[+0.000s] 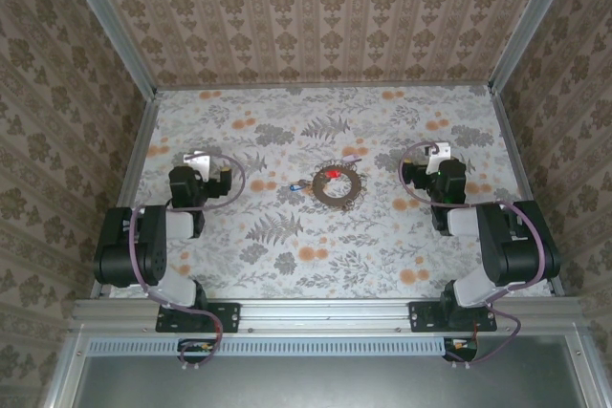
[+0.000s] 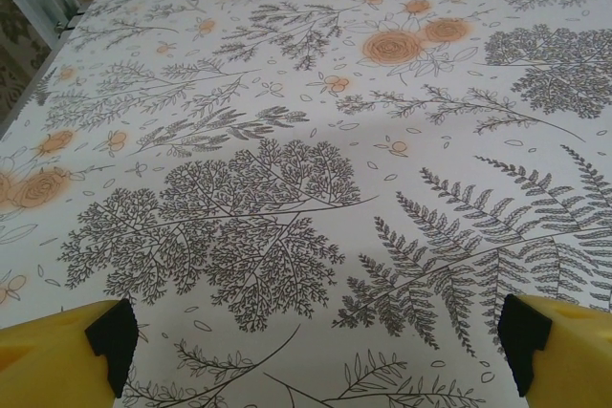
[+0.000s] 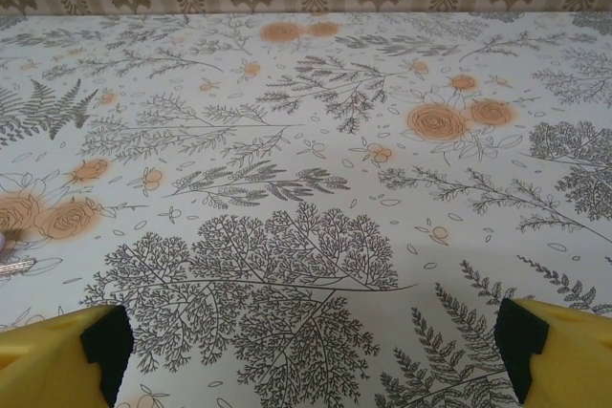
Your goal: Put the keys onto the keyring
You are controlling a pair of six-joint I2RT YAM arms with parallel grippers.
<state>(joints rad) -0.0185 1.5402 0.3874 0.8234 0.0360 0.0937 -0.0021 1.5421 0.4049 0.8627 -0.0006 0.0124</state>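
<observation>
The keyring point(image 1: 337, 186), a dark round hoop, lies flat on the flowered table at the centre. A red-headed key point(image 1: 334, 173) rests at its far inner edge. Just left of the hoop lies a blue-headed key point(image 1: 294, 185), and a small pale key point(image 1: 355, 154) lies beyond the hoop to the right. My left gripper point(image 1: 197, 160) hovers well left of the ring, open, with bare cloth between its yellow fingers point(image 2: 57, 346). My right gripper point(image 1: 437, 152) is well right of the ring, also open and empty, its fingers point(image 3: 559, 346) wide apart over the cloth.
Patterned walls close the table point(image 1: 287, 255) on the left, back and right, with metal posts in the far corners. An aluminium rail point(image 1: 325, 314) carrying both arm bases runs along the near edge. A small metal bit point(image 3: 11, 265) shows at the left edge of the right wrist view.
</observation>
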